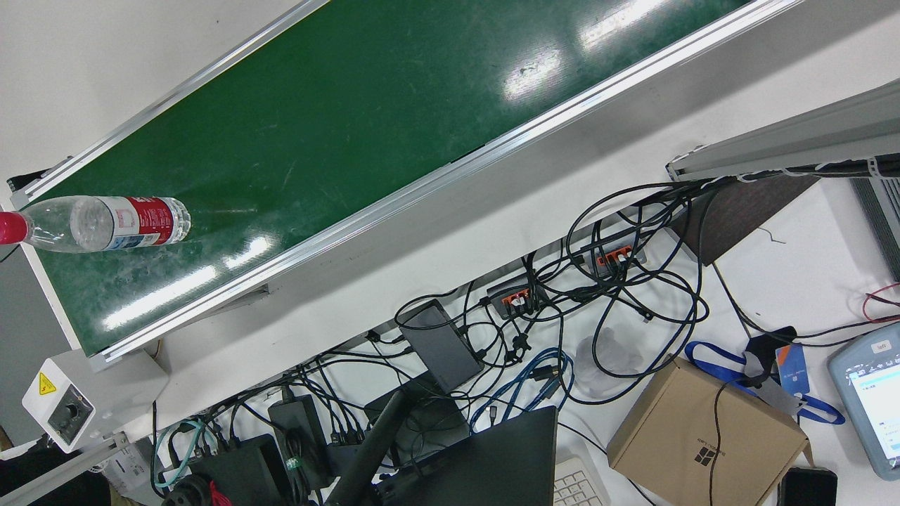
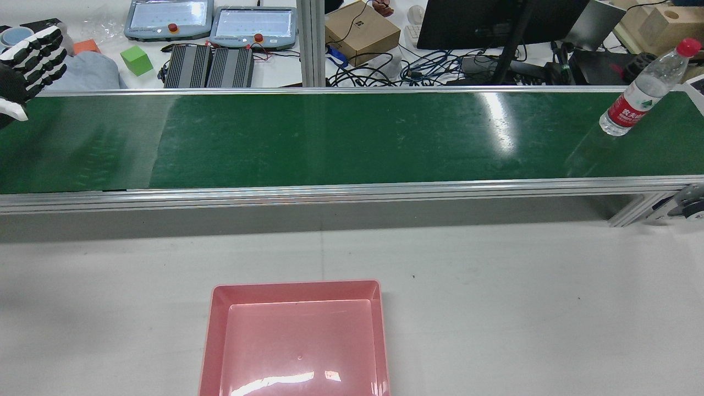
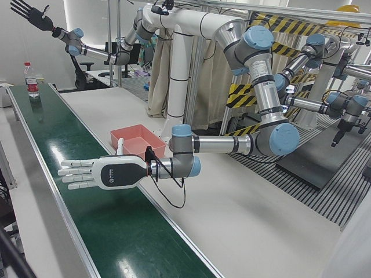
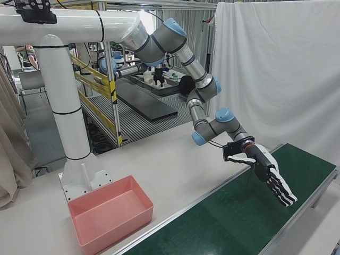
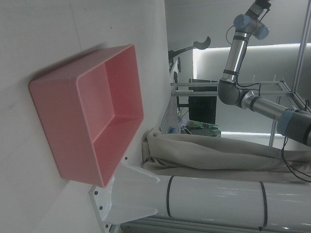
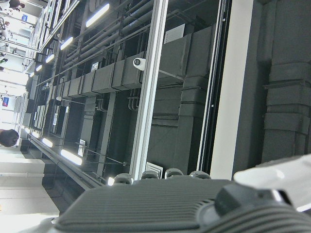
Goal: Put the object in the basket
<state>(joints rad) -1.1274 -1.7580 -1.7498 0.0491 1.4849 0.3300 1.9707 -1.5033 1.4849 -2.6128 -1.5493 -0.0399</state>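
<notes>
A clear plastic bottle with a red cap and red label stands upright on the green belt, near its right end in the rear view. The pink basket, rectangular and empty, sits on the white surface on the belt's near side, well apart from the bottle.

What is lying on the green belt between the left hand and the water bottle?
Nothing: in the rear view the green belt is bare from the left hand at one end to the upright water bottle at the other.
</notes>
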